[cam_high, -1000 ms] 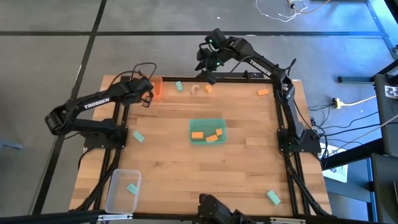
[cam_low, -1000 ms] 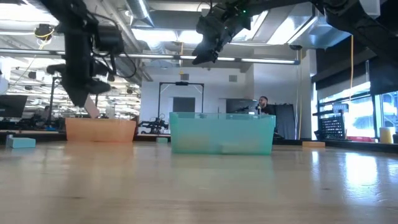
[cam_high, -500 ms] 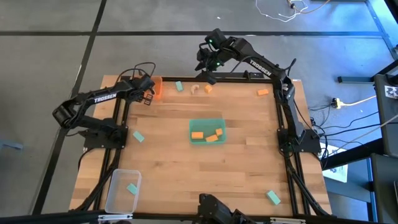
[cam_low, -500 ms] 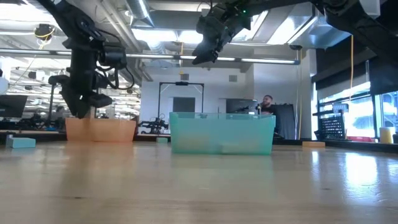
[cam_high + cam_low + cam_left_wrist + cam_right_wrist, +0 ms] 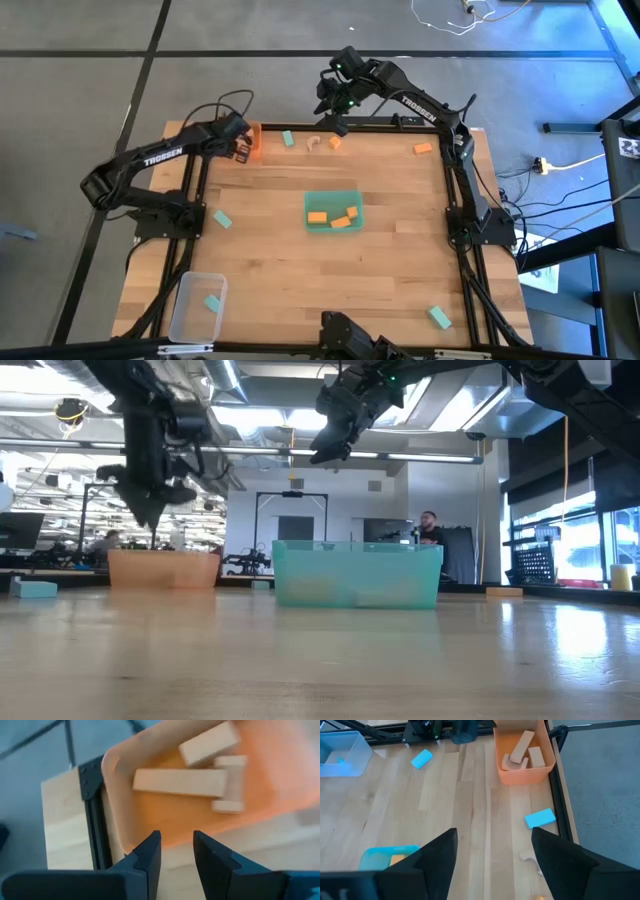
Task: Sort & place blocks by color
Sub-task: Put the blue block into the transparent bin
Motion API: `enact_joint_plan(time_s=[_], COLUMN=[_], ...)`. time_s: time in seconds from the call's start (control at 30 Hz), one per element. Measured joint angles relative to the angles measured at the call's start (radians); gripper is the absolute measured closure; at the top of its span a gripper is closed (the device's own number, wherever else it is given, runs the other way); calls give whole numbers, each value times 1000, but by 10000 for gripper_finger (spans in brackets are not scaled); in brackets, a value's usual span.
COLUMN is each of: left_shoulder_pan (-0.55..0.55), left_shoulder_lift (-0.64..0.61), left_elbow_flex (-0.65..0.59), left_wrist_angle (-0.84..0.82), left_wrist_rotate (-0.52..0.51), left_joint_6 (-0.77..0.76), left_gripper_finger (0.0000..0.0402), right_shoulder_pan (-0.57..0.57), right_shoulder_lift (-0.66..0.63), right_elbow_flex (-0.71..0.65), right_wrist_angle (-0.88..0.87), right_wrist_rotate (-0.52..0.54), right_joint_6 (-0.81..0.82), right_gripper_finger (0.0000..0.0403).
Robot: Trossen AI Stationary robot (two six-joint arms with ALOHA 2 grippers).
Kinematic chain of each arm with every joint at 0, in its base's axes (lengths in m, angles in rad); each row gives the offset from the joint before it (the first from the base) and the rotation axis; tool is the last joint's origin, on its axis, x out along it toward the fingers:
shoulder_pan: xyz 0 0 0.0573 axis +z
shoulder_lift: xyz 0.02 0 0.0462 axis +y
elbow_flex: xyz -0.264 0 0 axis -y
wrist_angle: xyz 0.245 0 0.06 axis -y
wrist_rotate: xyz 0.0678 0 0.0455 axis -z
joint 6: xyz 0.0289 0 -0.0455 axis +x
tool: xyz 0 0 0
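Note:
My left gripper [image 5: 243, 147] [image 5: 176, 837] hangs above the near end of the orange tray [image 5: 254, 140] [image 5: 150, 810]. Its fingers stand a narrow gap apart with nothing between them. Three pale wood blocks [image 5: 177, 782] [image 5: 520, 747] lie in that tray. My right gripper [image 5: 335, 115] [image 5: 492, 837] is partly open and empty, raised high over the table's far edge. Below it lie a mint block [image 5: 288, 138] [image 5: 540, 818], a pale wood arch [image 5: 314, 143] and an orange block [image 5: 335, 142]. The green tray [image 5: 333, 193] holds three orange blocks.
More loose blocks lie flat on the table: orange [image 5: 423, 148] near the far right, mint [image 5: 222, 219] on the left, mint [image 5: 440, 317] near the right corner. A clear tray [image 5: 185, 310] at the near left holds one mint block [image 5: 212, 303]. People show in the room behind the table.
My left gripper has moved a little toward the far edge, dipped to the orange tray's rim and then risen above it. A pale block that showed at its fingertips a second ago is no longer there.

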Motion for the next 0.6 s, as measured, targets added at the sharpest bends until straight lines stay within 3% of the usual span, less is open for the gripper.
enact_joint_plan(time_s=[0.2,0.47,0.6], left_shoulder_pan=[-98,-253,-359], left_shoulder_lift=[-76,-174,-204], left_elbow_flex=[92,127,126], left_wrist_angle=[-173,-480,-566], left_wrist_rotate=[120,525,564], left_joint_6=[151,207,248], left_gripper_finger=[296,296,296], right_shoulder_pan=[0,0,1], right_shoulder_lift=[0,0,0], right_elbow_flex=[0,0,0], right_wrist_angle=[-19,-21,-22], right_wrist_rotate=[0,-95,-177], right_joint_6=[-5,-7,-29], right_gripper_finger=[148,148,148])
